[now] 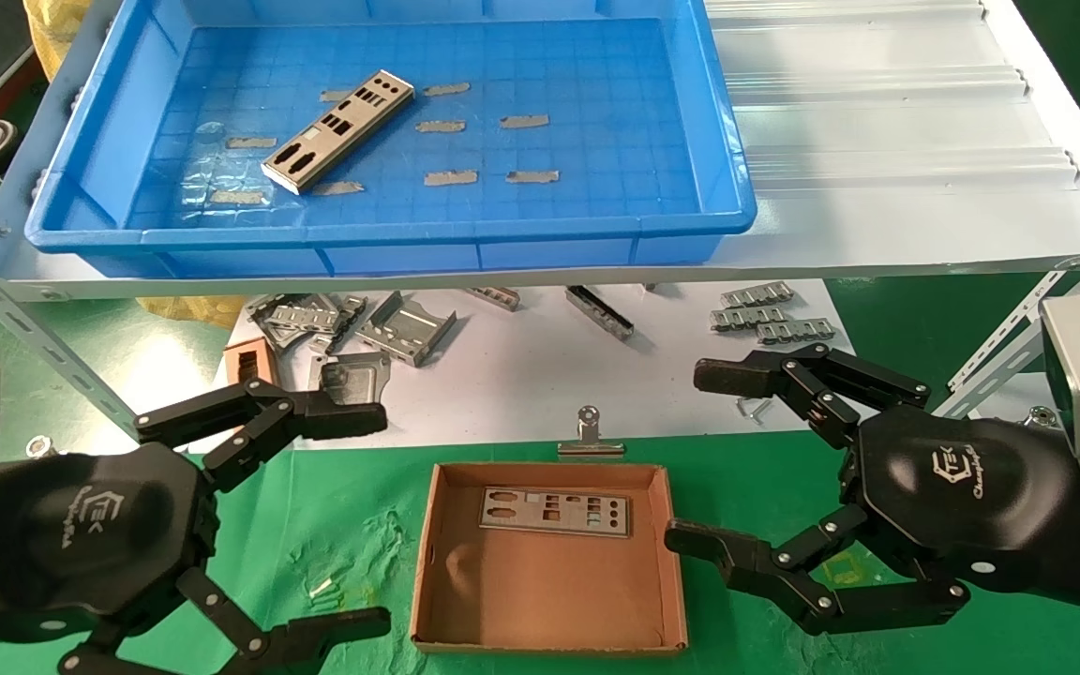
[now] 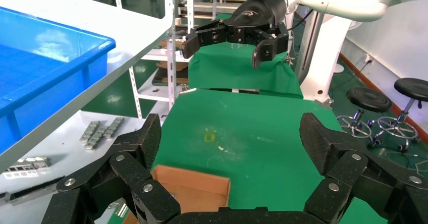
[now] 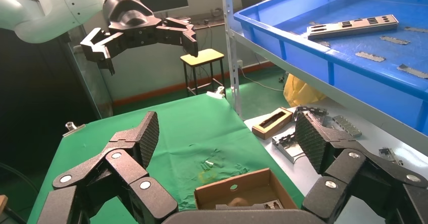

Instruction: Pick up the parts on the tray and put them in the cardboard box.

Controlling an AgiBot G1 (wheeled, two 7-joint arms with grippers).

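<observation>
The left gripper (image 1: 334,520) hangs low beside the left wall of the box (image 1: 427,553), jaws spread wide and empty. Up and behind, on the white shelf (image 1: 877,141), sits the tray (image 1: 390,239), and one part (image 1: 338,130) lies on its floor left of centre, slanted, among short tape strips (image 1: 451,177) that must stay where they are. Under the shelf a scatter of brackets (image 1: 404,328) lies on white paper; they are not wanted.

In the box, another part (image 1: 555,511) already lies flat near the far wall, so the job looks about half done, with the tray piece next.

The right gripper (image 1: 704,459) hovers just right of the box, also wide open and holding nothing.

For the next pick, the left arm seems the nearer one. The plate is thin and lies flat, so I judge the fingers should straddle its narrow width, turned to match its slant, and close low against the floor. Clearing the tray's raised rim going in and out matters, as does keeping off the tape.
</observation>
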